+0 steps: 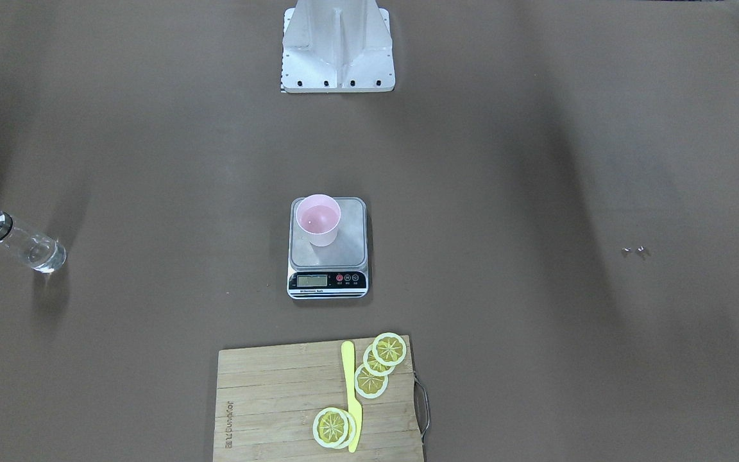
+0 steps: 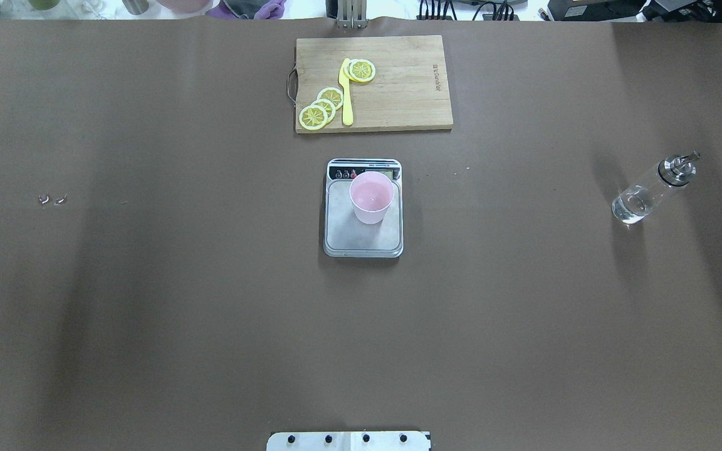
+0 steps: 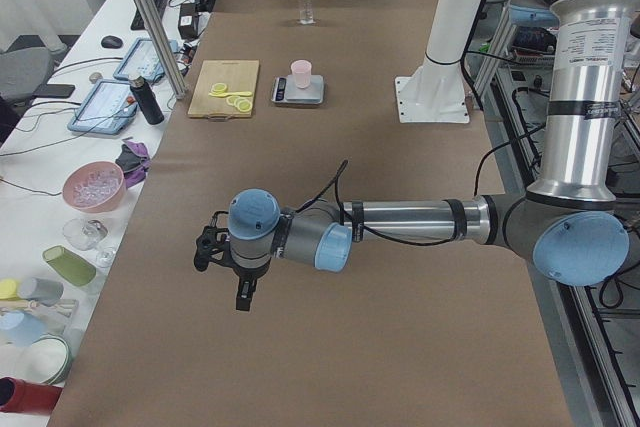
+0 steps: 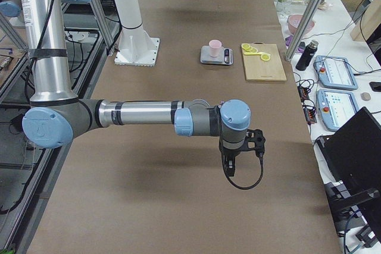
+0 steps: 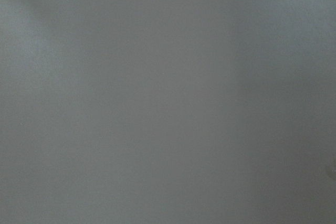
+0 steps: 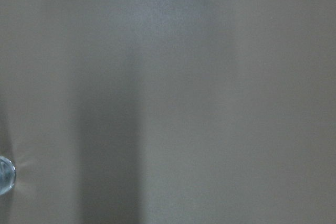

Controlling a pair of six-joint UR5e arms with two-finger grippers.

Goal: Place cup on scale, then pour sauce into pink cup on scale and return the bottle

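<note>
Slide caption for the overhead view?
Pale pink plastic cup on steel-topped digital scale; clear glass bottle apart at right.

Digits on the scale display are too small to read.

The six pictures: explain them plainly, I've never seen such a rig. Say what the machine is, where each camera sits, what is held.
The machine is two jointed robot arms, each ending in a two-finger claw. Two pictures look down on the table: one from behind the robot, one facing it. Two are taken from the table's ends; they show the left claw and the right claw hanging over bare table, holding nothing. Two come from wrist cameras and show almost only tabletop. Mid-table a pink cup stands on a scale. A clear bottle stands apart, on the robot's right. Beyond the scale, a cutting board carries lemon slices and a yellow knife.
</note>
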